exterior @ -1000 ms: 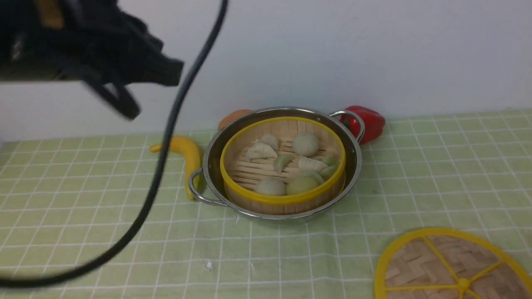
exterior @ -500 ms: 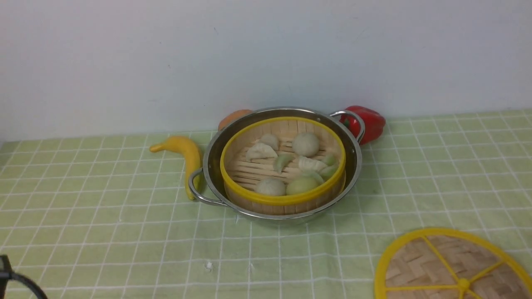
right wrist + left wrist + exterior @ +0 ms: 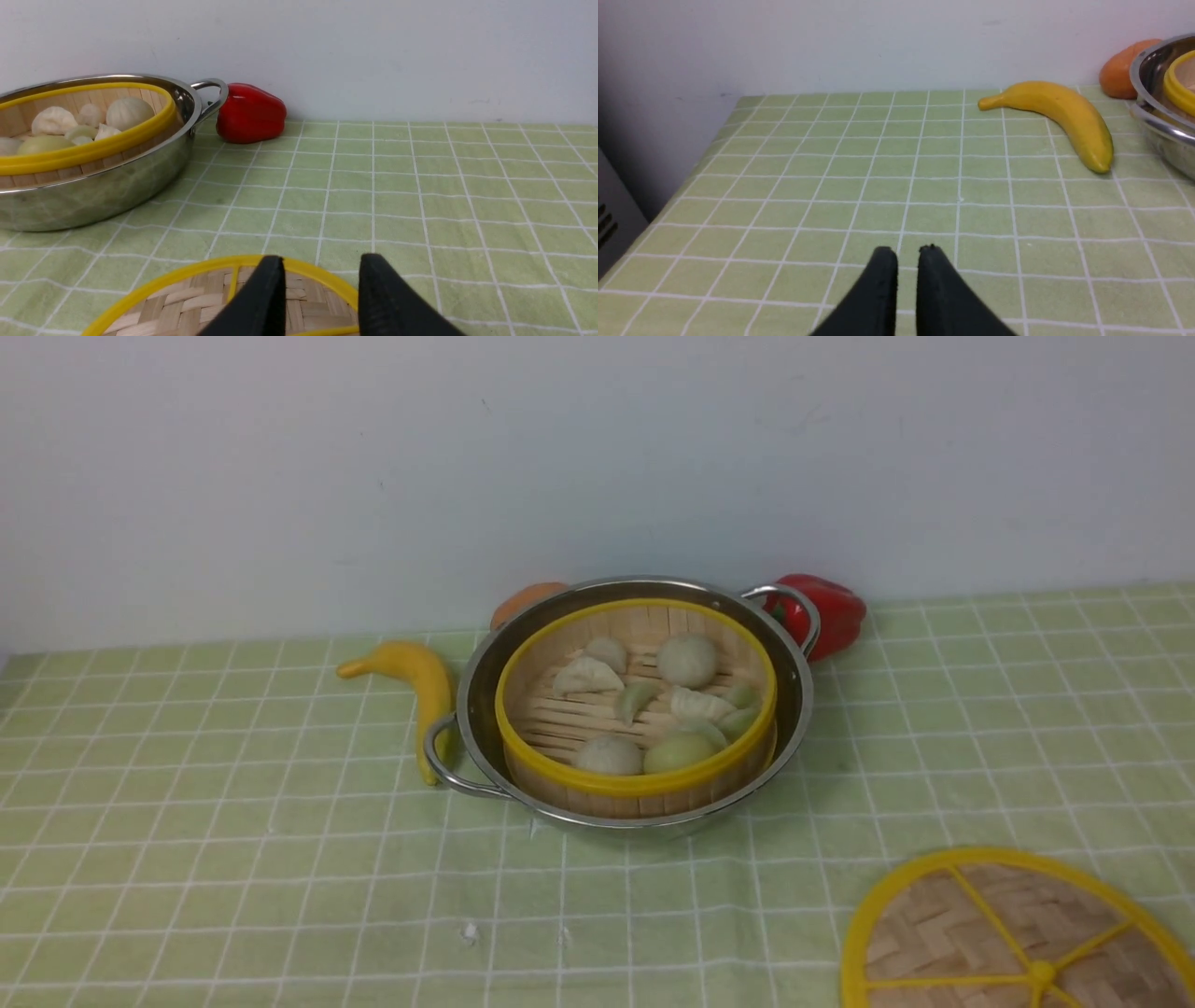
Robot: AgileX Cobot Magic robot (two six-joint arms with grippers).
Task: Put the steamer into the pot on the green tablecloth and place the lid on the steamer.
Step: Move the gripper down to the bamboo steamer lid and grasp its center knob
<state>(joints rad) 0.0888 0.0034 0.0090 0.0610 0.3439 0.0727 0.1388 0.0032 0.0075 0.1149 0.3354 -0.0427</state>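
**Steamer seated in pot, lid flat on cloth**

The steamer (image 3: 635,782) sits upright inside the pot (image 3: 794,705), its yellow rim standing above the steel rim. Pale dumplings and buns (image 3: 686,660) lie uncovered on its slatted floor. The pot stands on the green tablecloth (image 3: 233,821) near the back wall, its 2 looped handles out to the sides.

The lid (image 3: 943,933) lies flat on the cloth at the near right, well apart from the pot and partly cut by the frame edge.

Right gripper (image 3: 320,263): released, jaws part open, grasping nothing. Its tips are over the lid's far rim; they do not touch it.

Left gripper (image 3: 907,254): a narrow gap between the tips, nothing between them, over cloth well left of the pot.

A banana (image 3: 425,686) lies just beside the pot's left handle. A red pepper (image 3: 836,611) sits behind the right handle, and an orange object (image 3: 523,599) sits behind the pot.
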